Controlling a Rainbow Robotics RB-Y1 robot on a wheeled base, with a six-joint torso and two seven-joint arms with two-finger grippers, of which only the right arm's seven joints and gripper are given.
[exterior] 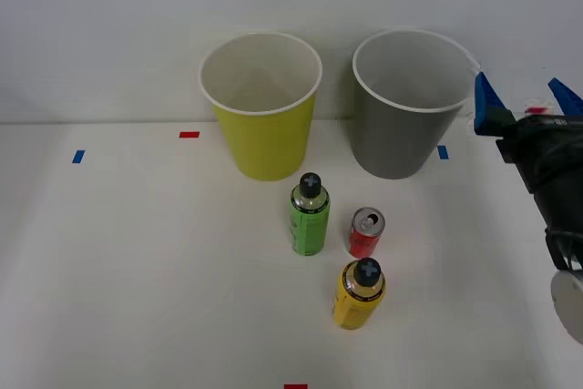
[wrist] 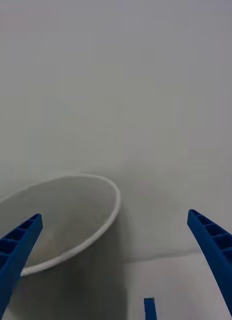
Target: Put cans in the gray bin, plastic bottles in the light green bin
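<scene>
Right gripper [exterior: 526, 99] hangs at the right edge of the front view, just right of the gray bin [exterior: 405, 125] and level with its rim. Jaws spread wide, nothing between them; the wrist view has the two blue ribbed fingers [wrist: 16, 252] far apart with the gray bin's white rim [wrist: 96, 235] beside one of them.

Light green bin [exterior: 264, 138] stands upright to the left of the gray bin, the two near but apart, both at the back of the white tabletop [exterior: 137, 271].

In front of the bins, all upright: green bottle [exterior: 310, 216], black cap; red can [exterior: 366, 233] just to its right, silver top; yellow bottle [exterior: 359, 294] nearer the camera, just below the can.

Small blue tape mark [exterior: 443, 152] by the gray bin's base; red mark [exterior: 189, 135] left of the green bin.
</scene>
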